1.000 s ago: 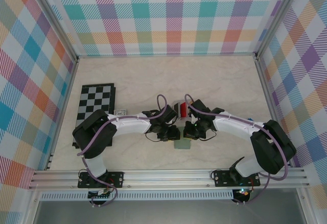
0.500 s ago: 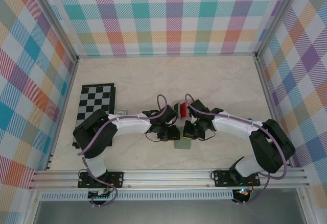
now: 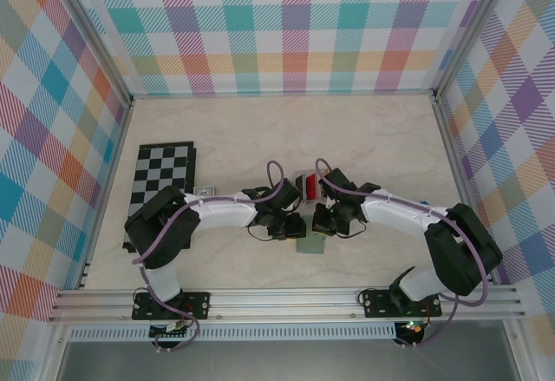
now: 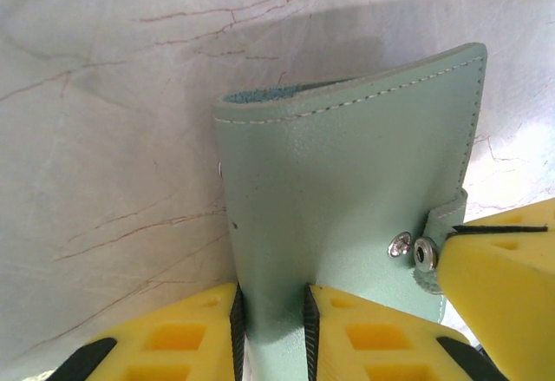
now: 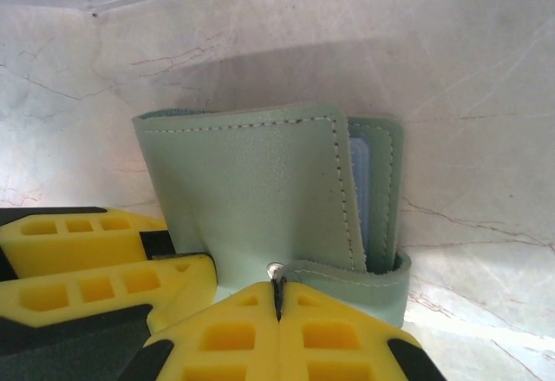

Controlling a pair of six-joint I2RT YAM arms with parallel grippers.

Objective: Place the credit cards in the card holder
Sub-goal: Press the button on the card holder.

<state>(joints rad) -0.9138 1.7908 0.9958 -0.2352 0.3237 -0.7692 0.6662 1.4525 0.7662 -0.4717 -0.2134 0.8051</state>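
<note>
Left fingers (image 4: 323, 305) are drawn in narrow, clamped on the near end of the sage-green card holder (image 4: 347, 190). Its long axis runs straight away from those fingers, leaning a touch to the right, far edge up and showing a strip of suede lining. Just right of the grip sits the snap strap, and the right fingers (image 5: 286, 312) are pressed fully together on that strap's tip, the metal stud right at their seam. From the right wrist the card holder (image 5: 251, 190) stands folded on the bench (image 5: 468, 68), flap over the front, and a pale pocket edge peeks out on the right. From above, both sets of fingers meet over it, with a red card (image 3: 309, 188) just beyond them.
</note>
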